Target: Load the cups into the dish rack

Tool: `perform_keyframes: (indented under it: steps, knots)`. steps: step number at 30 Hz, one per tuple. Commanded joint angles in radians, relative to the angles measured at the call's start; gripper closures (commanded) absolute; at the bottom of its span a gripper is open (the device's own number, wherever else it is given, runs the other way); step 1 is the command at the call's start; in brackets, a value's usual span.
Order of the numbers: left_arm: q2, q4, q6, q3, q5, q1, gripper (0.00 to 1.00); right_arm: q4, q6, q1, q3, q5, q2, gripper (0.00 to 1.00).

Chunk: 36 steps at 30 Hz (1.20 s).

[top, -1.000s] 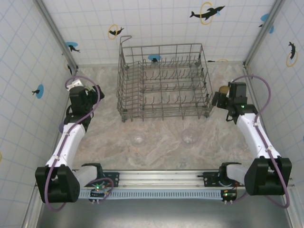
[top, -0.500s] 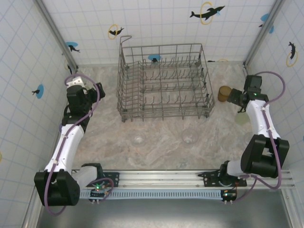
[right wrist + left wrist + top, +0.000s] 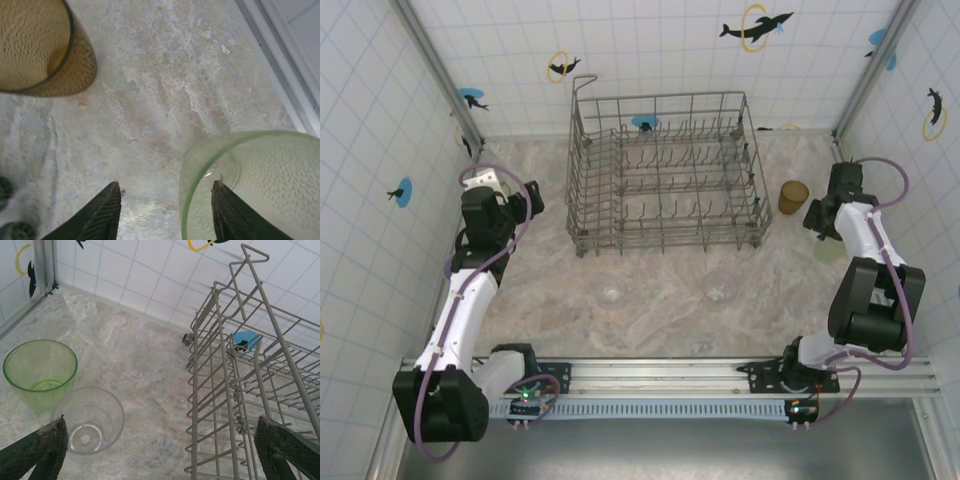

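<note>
This is my robot test booth. Tile walls (image 3: 660,60) with dolphin stickers (image 3: 756,26) box in my table (image 3: 660,275) and rail (image 3: 660,373).

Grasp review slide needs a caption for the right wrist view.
Pre-grasp: right gripper straddles the pale green cup at its rim, one finger inside, with the amber cup standing apart at upper left.

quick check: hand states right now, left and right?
Left hand: open, holding nothing.
Right hand: open, straddling the wall of the pale green cup, one finger inside, not clamped on it.
</note>
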Motion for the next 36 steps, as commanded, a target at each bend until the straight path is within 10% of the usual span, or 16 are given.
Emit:
perform_keyframes:
  steps: [1, 7, 18, 23, 36]
  knots:
    - [-0.013, 0.011, 0.015, -0.008, 0.009, -0.005, 0.02, -0.023, -0.003, -0.005, 0.061, 0.009, 0.012, 0.57]
    - [-0.013, 0.014, 0.013, -0.013, 0.005, -0.003, 0.02, -0.042, -0.02, -0.005, 0.081, 0.032, 0.026, 0.74]
    - [0.005, 0.013, 0.009, -0.017, 0.014, 0.001, 0.02, -0.066, -0.025, -0.003, 0.11, 0.061, 0.077, 0.77]
    - [0.005, 0.013, 0.012, -0.019, 0.022, 0.001, 0.02, -0.069, -0.023, -0.002, 0.118, 0.051, 0.08, 1.0]
    - [0.008, 0.014, 0.014, -0.017, 0.018, 0.001, 0.02, -0.119, -0.012, 0.004, 0.248, 0.069, 0.01, 1.0]
